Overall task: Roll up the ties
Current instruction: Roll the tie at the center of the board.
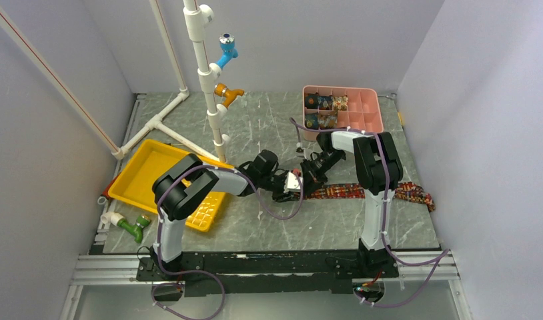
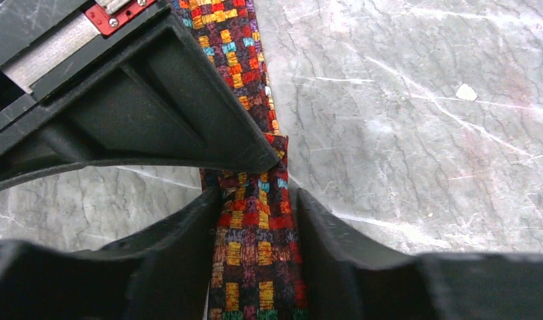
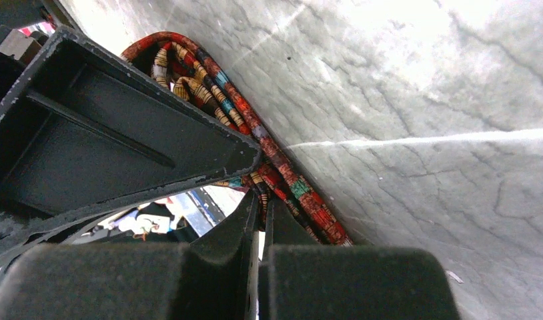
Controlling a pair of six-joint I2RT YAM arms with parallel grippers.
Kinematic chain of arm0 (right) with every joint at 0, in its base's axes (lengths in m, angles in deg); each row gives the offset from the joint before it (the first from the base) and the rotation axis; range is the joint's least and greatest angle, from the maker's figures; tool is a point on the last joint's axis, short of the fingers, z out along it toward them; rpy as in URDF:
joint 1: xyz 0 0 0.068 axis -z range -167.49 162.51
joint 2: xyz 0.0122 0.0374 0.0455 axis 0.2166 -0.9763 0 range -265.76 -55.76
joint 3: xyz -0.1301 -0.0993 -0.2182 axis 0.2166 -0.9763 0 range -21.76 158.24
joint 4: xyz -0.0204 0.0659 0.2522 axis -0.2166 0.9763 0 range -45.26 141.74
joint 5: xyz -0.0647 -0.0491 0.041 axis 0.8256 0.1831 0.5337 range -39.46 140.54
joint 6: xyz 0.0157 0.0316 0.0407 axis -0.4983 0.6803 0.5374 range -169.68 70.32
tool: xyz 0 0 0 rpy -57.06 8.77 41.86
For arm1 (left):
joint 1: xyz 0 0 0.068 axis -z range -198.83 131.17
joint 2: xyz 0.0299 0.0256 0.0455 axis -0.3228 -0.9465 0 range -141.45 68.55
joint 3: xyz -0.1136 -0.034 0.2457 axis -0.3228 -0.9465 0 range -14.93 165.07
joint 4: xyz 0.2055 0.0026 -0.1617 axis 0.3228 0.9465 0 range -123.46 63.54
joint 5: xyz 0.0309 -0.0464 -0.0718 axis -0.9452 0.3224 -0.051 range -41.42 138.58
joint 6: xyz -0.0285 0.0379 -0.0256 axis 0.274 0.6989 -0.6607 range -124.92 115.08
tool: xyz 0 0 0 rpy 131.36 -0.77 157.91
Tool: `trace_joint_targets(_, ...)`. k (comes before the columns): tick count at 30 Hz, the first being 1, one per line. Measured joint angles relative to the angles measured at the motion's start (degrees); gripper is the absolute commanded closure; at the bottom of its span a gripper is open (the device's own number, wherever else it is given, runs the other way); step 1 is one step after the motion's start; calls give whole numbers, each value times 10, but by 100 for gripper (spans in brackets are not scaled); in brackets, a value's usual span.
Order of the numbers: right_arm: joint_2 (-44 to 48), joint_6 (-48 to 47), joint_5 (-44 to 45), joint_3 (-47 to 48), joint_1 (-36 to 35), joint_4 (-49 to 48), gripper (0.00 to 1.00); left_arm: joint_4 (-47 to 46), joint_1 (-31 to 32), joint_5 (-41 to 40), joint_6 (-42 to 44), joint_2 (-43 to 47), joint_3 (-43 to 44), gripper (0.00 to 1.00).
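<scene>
One tie [image 1: 362, 191], a flat strip patterned in red, dark and gold, lies across the table's middle right, its wide end at the far right. My left gripper [image 1: 289, 187] and right gripper [image 1: 307, 180] meet at its left end. In the left wrist view the left gripper [image 2: 255, 200] is part open around the tie [image 2: 232, 40], which fills the gap between the fingers. In the right wrist view the right gripper [image 3: 261, 200] is shut on a folded edge of the tie [image 3: 282, 167], which curls in a loop on the table. Several rolled ties [image 1: 325, 103] sit in the pink tray.
The pink divided tray [image 1: 362, 120] stands at the back right. A yellow tray [image 1: 149, 167] lies at the left under the left arm. A white pipe stand [image 1: 209, 80] with blue and orange fittings rises at the back centre. A green fitting [image 1: 132, 227] lies at the near left.
</scene>
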Motion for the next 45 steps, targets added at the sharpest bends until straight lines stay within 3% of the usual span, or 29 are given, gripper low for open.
trace_joint_targets(6, 0, -10, 11, 23, -3, 2, 100, 33, -4, 9, 7, -2, 16, 47)
trace_joint_targets(11, -3, -9, 25, 24, -6, 0, 100, 22, -10, 9, 0, 2, 7, 33)
trace_joint_targets(17, -6, 4, 19, 16, -4, -7, 100, -58, -49, 7, -66, 68, -115, 23)
trace_joint_targets(25, -10, 14, 13, 15, 0, -7, 100, -132, -63, -13, -119, 81, -164, 35)
trace_joint_targets(36, -15, 18, 9, 17, 2, -5, 100, -129, -60, -26, -131, 76, -131, 55)
trace_joint_targets(45, -20, 18, 8, 22, 2, 0, 100, -116, -26, 8, -130, 66, -73, 53)
